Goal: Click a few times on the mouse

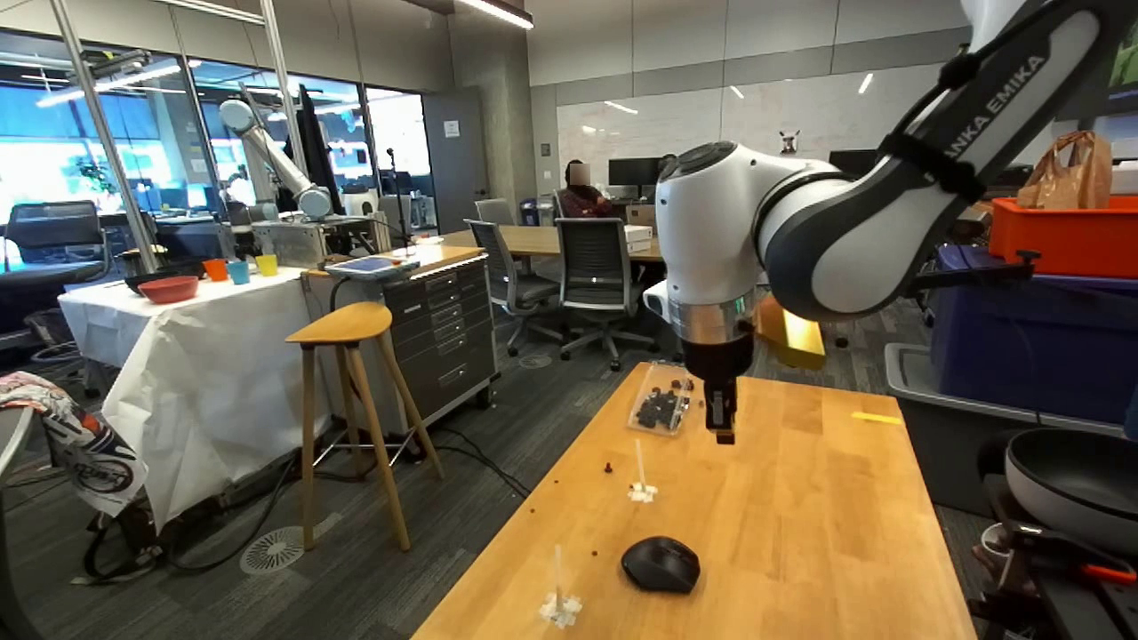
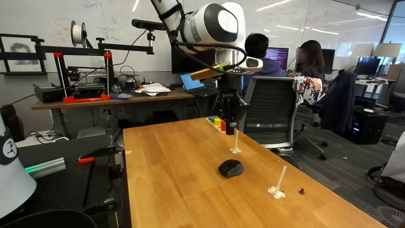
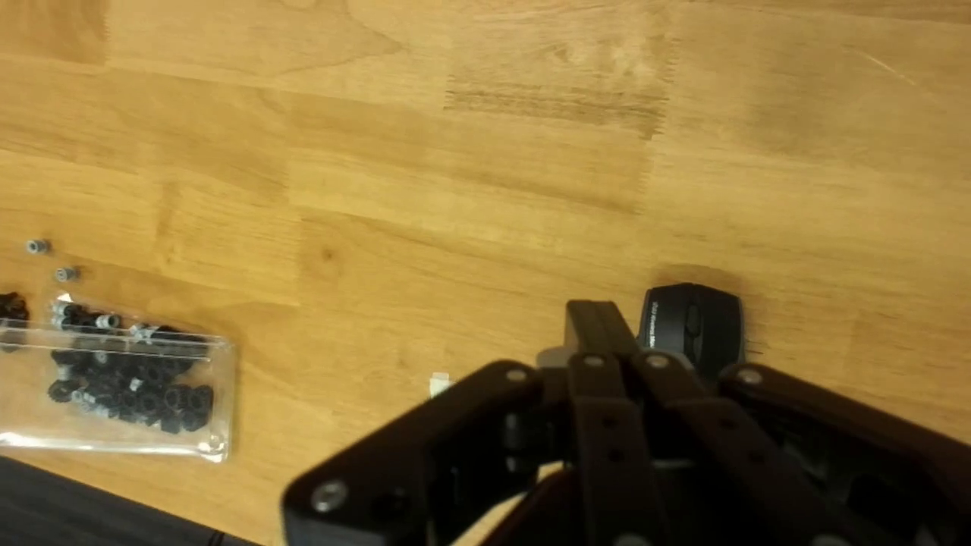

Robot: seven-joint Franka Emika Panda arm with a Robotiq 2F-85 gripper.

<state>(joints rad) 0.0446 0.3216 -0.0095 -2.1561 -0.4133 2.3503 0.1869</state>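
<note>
The mouse is black and rounded and lies on the wooden table. It also shows in an exterior view and, partly hidden by the fingers, in the wrist view, where its scroll wheel and white lettering face up. My gripper points down, well above the table and apart from the mouse. It also shows in an exterior view. In the wrist view the fingertips are pressed together with nothing between them, and they appear just left of the mouse.
A clear plastic box holding several black parts lies at the table edge. Two thin pale sticks stand upright on taped bases near the mouse. A small dark screw lies near one stick. A colourful toy sits at the far edge.
</note>
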